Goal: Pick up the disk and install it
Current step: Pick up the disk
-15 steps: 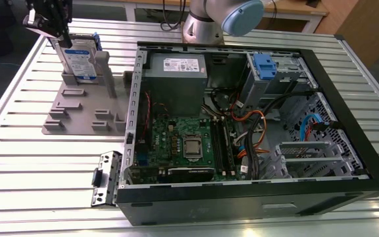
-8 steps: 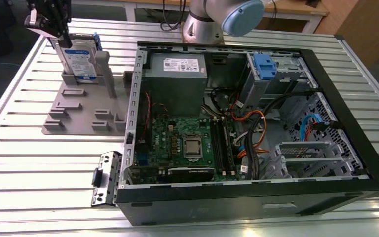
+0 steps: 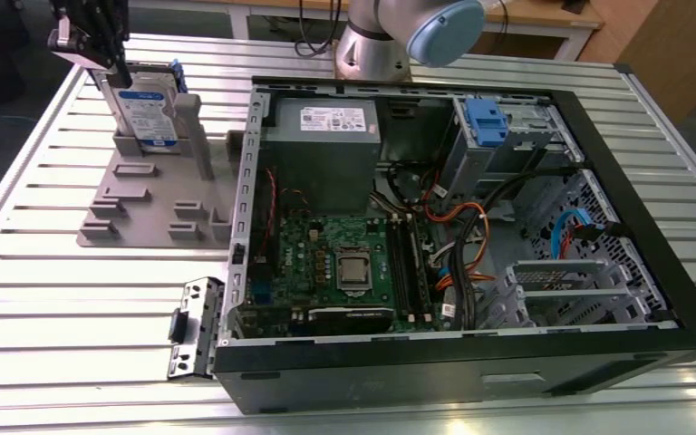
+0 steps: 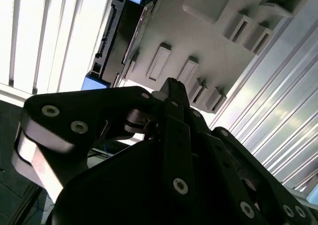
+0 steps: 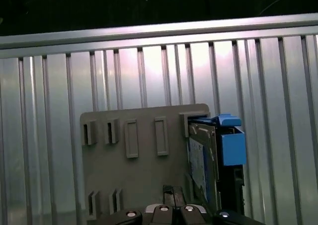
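On a grey plastic rack (image 3: pixel 142 217) beside the open black computer case (image 3: pixel 445 372), the silver, blue-framed disk (image 3: pixel 149 109) stands upright, unlifted and uninstalled; the black gripper (image 5: pixel 174 191) hovers just beside it, fingers apparently pressed together, holding nothing.

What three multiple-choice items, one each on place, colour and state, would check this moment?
1. Where is the disk? A in a drive bay; B upright in the grey rack beside the computer case; C flat on the table.
2. Its carrier is which colour? A red; B green; C blue.
3. The computer case is: A open; B closed; C upside down.
Key: B, it stands in the rack's slot; C, blue plastic frames the drive; A, the motherboard shows.
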You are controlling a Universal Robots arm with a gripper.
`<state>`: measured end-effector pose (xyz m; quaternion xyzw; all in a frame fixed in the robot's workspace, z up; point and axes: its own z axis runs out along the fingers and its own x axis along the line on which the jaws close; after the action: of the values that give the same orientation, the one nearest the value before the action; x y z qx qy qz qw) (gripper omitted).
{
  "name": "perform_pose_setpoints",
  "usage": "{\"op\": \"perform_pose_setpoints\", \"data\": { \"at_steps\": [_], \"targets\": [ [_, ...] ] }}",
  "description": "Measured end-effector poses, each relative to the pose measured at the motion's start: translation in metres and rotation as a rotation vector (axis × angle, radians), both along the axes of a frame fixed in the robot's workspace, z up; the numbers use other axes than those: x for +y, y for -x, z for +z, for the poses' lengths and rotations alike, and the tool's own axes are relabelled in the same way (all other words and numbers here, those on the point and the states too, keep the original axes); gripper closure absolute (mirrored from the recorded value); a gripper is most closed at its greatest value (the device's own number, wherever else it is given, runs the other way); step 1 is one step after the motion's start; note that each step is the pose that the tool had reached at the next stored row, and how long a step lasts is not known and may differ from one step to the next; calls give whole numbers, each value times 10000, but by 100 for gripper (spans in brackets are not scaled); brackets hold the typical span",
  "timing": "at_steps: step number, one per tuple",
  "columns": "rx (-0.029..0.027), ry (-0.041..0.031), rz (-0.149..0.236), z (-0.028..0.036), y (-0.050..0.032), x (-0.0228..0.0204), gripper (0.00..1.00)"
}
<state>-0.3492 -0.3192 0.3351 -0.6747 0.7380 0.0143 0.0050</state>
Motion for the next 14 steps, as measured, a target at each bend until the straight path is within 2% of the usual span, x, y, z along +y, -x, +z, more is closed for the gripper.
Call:
{"op": "perform_pose_setpoints", "data": {
  "at_steps": [14],
  "targets": [
    [0, 0, 962, 0, 0, 0, 90]
  ]
}}
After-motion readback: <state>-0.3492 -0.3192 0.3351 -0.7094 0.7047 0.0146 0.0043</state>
